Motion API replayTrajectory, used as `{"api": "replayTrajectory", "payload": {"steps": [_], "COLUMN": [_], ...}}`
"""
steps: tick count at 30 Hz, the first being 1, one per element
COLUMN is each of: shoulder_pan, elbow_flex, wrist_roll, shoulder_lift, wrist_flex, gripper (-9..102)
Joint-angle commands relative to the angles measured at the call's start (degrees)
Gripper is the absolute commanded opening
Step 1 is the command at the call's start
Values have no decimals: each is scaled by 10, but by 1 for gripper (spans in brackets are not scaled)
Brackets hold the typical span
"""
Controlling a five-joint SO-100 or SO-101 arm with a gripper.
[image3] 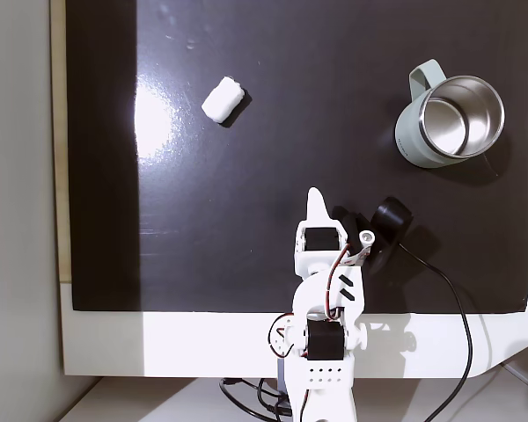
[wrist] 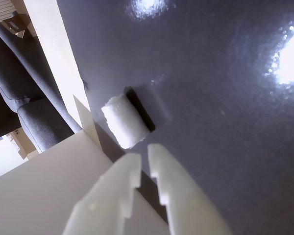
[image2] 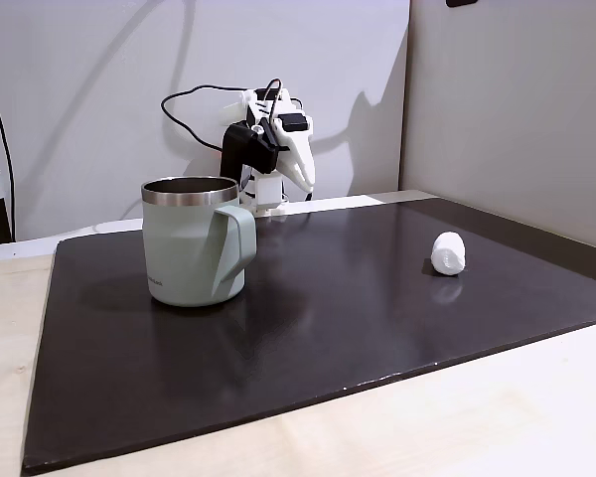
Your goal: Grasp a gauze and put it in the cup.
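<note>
On mat point(image3: 246, 176), gauze point(image3: 222, 98) lying diagonally

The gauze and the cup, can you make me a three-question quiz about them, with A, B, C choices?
1. Where is the gauze?
A. inside the cup
B. lying on the dark mat
C. between the fingers

2. What colour is the cup's outside?
A. sage green
B. red
C. yellow

3. What is in the gripper?
A. the gauze
B. the cup handle
C. nothing

Answers:
1 B, since the roll lies alone on the dark mat, far from the cup.
2 A, as a fixed view shows its green wall.
3 C, because the wrist view shows the fingers nearly together and bare.
</note>
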Motion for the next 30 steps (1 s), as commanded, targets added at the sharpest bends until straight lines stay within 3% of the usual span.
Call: {"api": "replayTrajectory", "payload": {"steps": [1,21,30], "shoulder_pan": [-38,-34,-36], "elbow_flex": [-4,-4,-131], "wrist_roll": [-51,-46,-45], "shoulder_lift": [6,6,-43], "wrist_flex": [0,1,91], "gripper": [0,0,0]}}
